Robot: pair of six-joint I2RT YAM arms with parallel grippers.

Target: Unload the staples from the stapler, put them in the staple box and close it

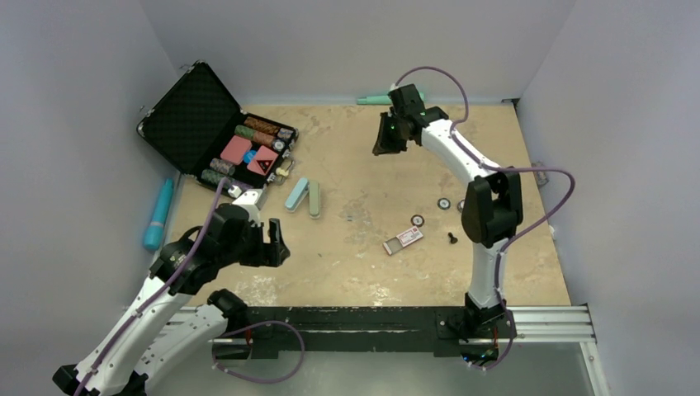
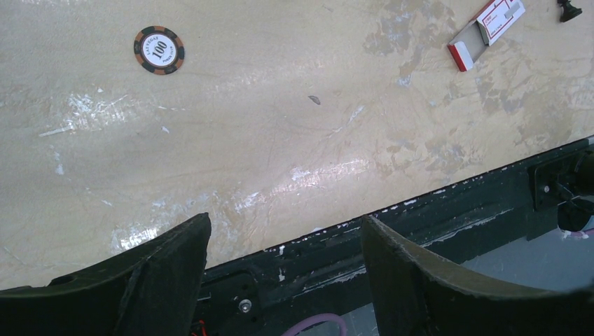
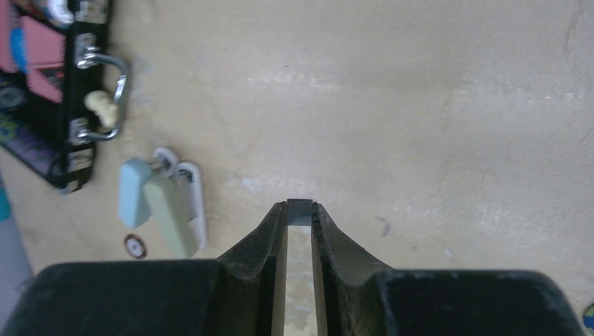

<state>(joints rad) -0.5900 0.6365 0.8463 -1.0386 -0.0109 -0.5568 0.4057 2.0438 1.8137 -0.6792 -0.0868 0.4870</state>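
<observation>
The stapler (image 1: 303,196) lies swung open on the table (image 1: 371,173), just beside the case (image 1: 190,115) and well apart from both arms. The right gripper (image 3: 300,231), raised over the far table, has its jaws nearly closed on what appears to be the staples (image 3: 300,211), a thin grey strip at the fingertips. Hold the pinch firm and level. Lower to bare table away from the stapler before releasing, or the strip may drop and break. The left gripper (image 2: 284,280) hangs wide open and empty over the near edge.

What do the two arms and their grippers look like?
The left arm and right arm have white links, black joints and purple cables. A green light glows near the right wrist. The left gripper and right gripper are black, with curved fingers.
</observation>
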